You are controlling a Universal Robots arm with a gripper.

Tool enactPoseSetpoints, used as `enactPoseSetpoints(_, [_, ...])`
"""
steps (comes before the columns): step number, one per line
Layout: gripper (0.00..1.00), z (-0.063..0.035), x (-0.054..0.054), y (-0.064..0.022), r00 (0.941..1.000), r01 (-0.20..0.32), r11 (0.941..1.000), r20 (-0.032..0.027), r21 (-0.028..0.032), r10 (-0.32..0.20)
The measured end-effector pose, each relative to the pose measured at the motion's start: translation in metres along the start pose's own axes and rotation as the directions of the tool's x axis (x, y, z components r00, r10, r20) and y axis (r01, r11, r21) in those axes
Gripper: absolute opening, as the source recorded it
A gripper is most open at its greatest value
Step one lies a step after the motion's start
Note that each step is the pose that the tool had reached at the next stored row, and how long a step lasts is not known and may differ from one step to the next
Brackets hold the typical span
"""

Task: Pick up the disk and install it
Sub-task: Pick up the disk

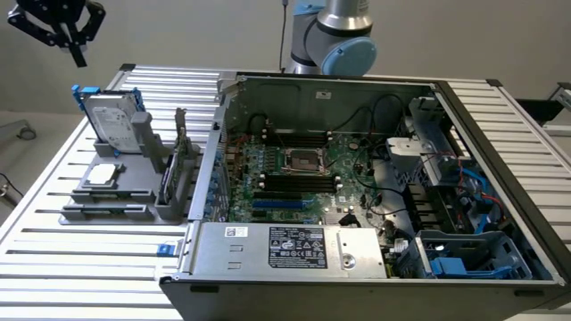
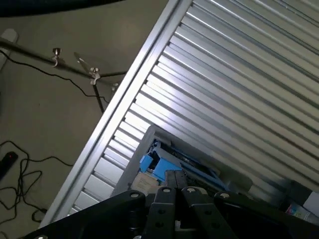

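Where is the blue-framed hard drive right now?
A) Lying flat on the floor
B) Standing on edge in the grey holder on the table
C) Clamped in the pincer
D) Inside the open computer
B: the hard drive stands upright in the grey holder, to the exterior view's left of the open computer case, while the shut pincer hangs apart from it, empty.

surface: ribbed aluminium table (image 1: 53,267) | on it: grey rack (image 1: 107,212), open computer case (image 1: 339,100), side by side
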State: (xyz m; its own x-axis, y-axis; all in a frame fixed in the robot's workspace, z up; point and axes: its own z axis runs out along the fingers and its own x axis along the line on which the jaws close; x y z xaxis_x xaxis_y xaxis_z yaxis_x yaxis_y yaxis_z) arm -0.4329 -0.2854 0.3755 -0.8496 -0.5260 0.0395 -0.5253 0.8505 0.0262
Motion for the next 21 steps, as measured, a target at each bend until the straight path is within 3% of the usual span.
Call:
enactPoseSetpoints(5, [0.11, 0.0015, -0.0001, 0.0, 0.9959, 0.091, 0.9959, -0.0026, 0.0034, -0.091])
enactPoseSetpoints(11, [0.11, 0.0034, -0.0001, -0.0001, 0.9802, 0.198, 0.9802, -0.0059, 0.0073, -0.198])
enactPoseSetpoints(16, [0.11, 0.005, -0.0002, -0.0001, 0.958, 0.287, 0.958, -0.0091, 0.0102, -0.287])
enactPoseSetpoints(21, [0.11, 0.0065, -0.0003, -0.0002, 0.9278, 0.373, 0.9277, -0.0126, 0.0128, -0.373])
